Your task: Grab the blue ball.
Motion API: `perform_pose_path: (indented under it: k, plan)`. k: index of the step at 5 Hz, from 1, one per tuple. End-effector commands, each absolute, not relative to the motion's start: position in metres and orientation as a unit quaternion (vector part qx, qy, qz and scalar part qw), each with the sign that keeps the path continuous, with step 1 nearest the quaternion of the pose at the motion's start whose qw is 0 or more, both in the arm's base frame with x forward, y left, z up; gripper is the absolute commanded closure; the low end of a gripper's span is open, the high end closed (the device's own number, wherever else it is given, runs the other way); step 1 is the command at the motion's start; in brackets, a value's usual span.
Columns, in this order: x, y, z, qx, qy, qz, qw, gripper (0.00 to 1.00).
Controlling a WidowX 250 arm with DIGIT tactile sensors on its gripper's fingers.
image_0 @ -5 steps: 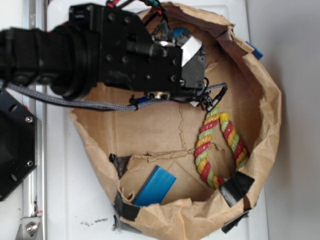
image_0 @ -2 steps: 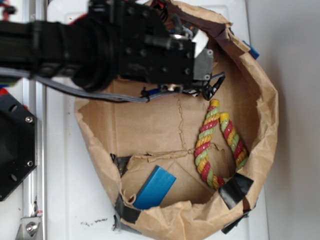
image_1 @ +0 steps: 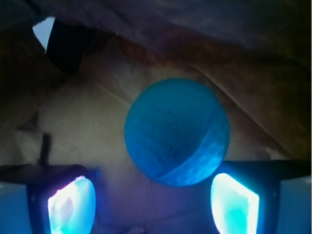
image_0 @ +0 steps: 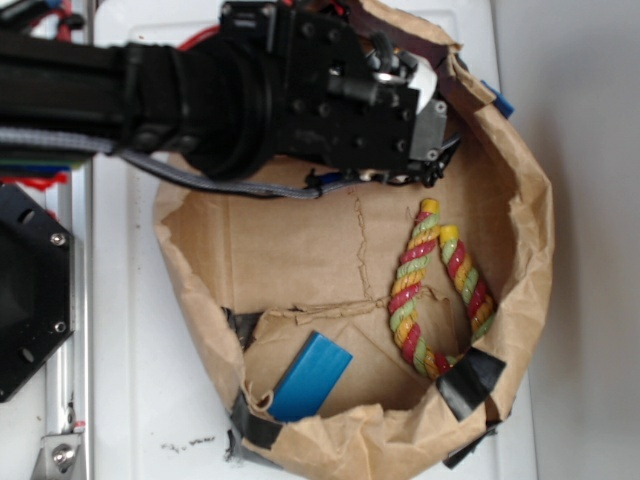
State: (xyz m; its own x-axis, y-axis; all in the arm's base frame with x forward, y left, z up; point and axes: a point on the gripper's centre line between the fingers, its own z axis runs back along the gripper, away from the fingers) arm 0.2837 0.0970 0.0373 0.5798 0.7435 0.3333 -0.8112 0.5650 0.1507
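In the wrist view the blue ball (image_1: 176, 131) fills the middle, resting on brown paper against the bag's inner wall. My gripper (image_1: 153, 200) is open, its two glowing fingertips (image_1: 70, 204) low in the frame and spread wider than the ball, which sits just ahead of them and nearer the right one. In the exterior view the black arm and gripper (image_0: 425, 110) reach into the top of the paper bag (image_0: 530, 230); the ball is hidden under them there.
Inside the bag lie a red, yellow and green rope toy (image_0: 440, 290) at the right and a flat blue block (image_0: 310, 375) at the bottom. Black tape patches (image_0: 472, 380) hold the bag's rim. A black mount (image_0: 30, 290) stands at the left.
The arm has moved up and to the right, deeper into the bag's top corner, and now covers the spot where a bit of blue showed a second ago.
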Motion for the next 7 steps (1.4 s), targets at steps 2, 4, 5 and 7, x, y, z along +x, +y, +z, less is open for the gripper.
perform_pose_path:
  k: [2, 4, 5, 7]
  plan:
    - [0.308, 0.118, 0.043, 0.15, -0.136, 0.481, 0.853, 1.0]
    - [0.301, 0.108, 0.048, 0.149, -0.16, 0.458, 0.861, 1.0]
    - [0.3, 0.105, 0.049, 0.149, -0.164, 0.452, 0.864, 1.0]
    - [0.301, 0.103, 0.048, 0.15, -0.166, 0.45, 0.865, 1.0]
